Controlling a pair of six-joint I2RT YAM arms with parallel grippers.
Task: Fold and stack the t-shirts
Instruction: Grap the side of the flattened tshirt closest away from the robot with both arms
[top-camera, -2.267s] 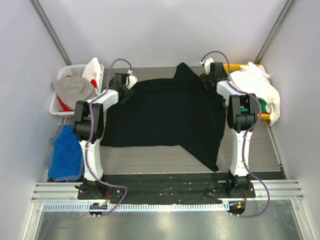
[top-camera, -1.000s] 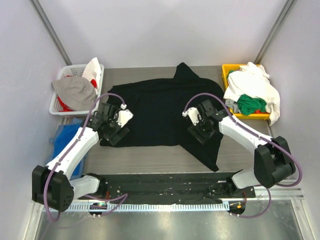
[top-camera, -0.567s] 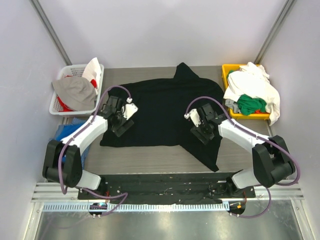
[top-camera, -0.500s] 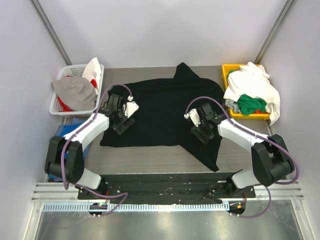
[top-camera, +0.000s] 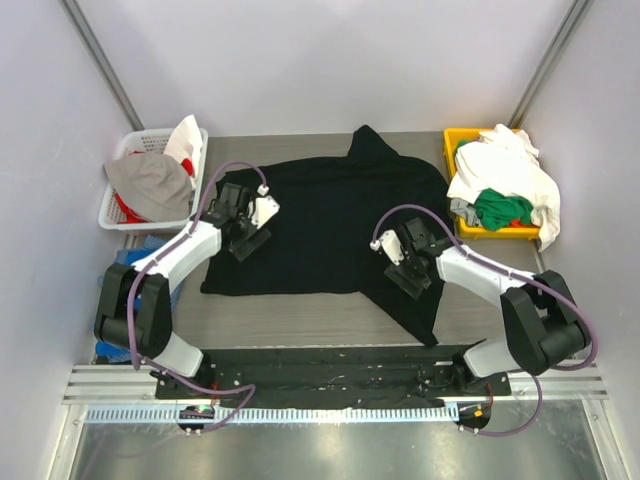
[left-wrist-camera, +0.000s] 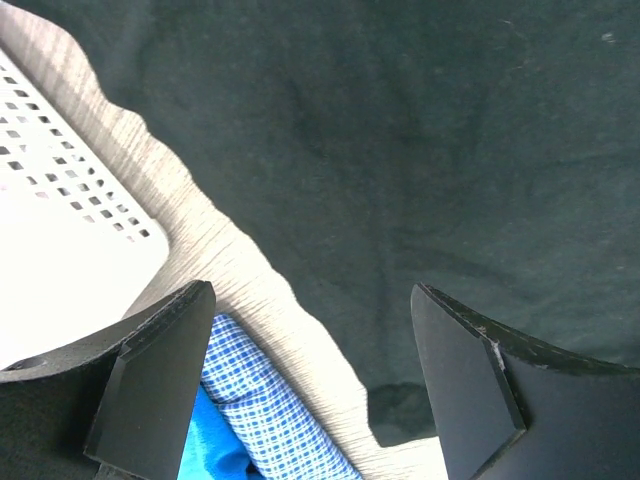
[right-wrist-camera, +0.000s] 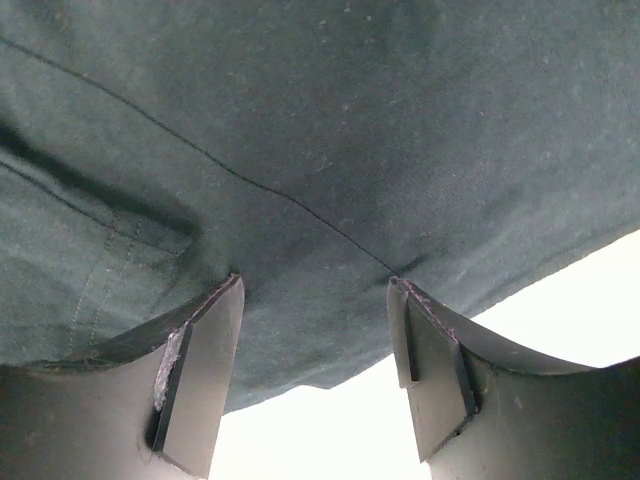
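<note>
– Black t-shirt (top-camera: 330, 225), where?
– Spread flat across the worktop (top-camera: 300, 310), one sleeve trailing toward the near edge.
– And the left tool (left-wrist-camera: 312, 292)?
– Released, jaws wide, over the shirt's left edge, near the white basket (top-camera: 115, 205).
– And the right tool (right-wrist-camera: 315, 285)?
– Released as well, low over the shirt's near right edge, gripping nothing.
– Other shirts?
– White (top-camera: 505, 165) and green (top-camera: 500, 210), heaped in the yellow bin (top-camera: 455, 140).
</note>
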